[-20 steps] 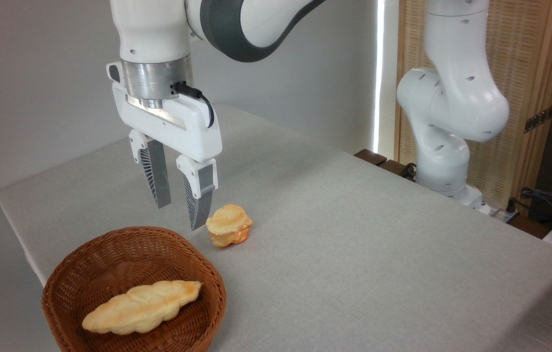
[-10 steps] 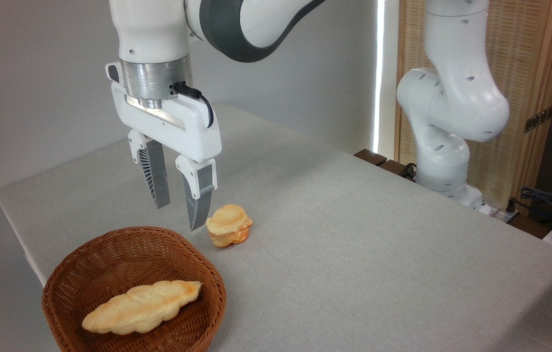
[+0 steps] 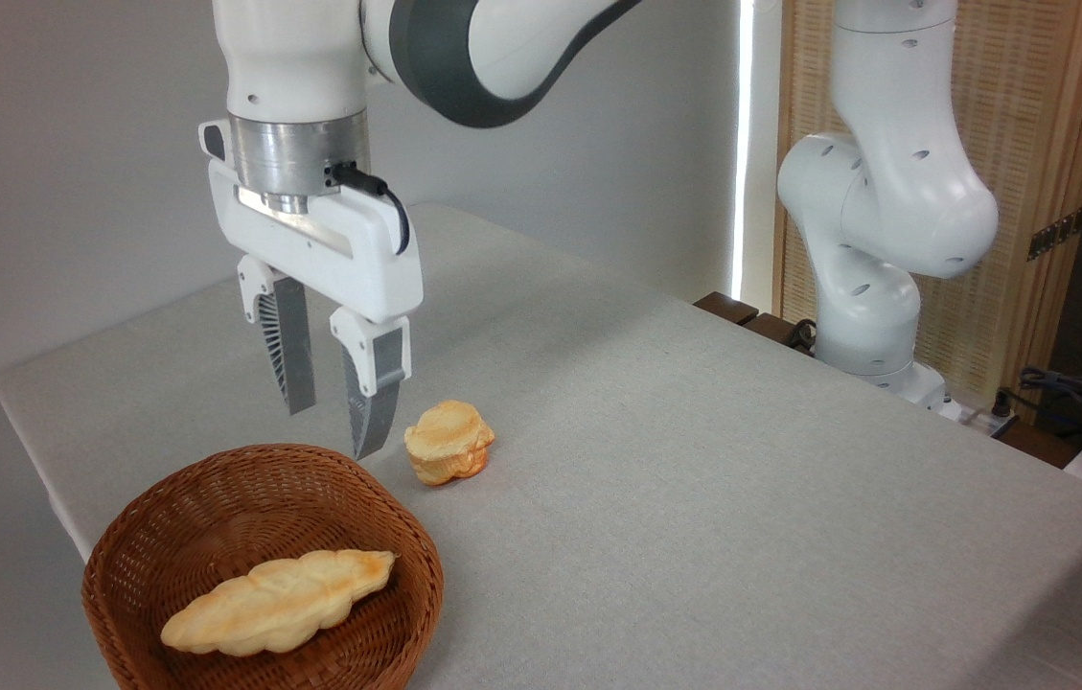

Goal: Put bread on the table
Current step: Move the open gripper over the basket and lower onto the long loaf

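The bread, a long braided pale golden loaf with a toasted right end, lies inside the round brown wicker basket at the lower left. The table is covered in light grey cloth. My gripper hangs open above the basket's far rim, pointing down, with nothing between its fingers. It is well above and behind the bread, not touching it.
A small puffy golden bun sits on the cloth just right of the gripper's fingertips. The arm's white base stands at the table's far right edge, before a wooden slatted screen. Cables lie at the far right.
The gripper has shifted slightly left and towards the basket, away from the bun, staying open. The bread and bun have not moved.
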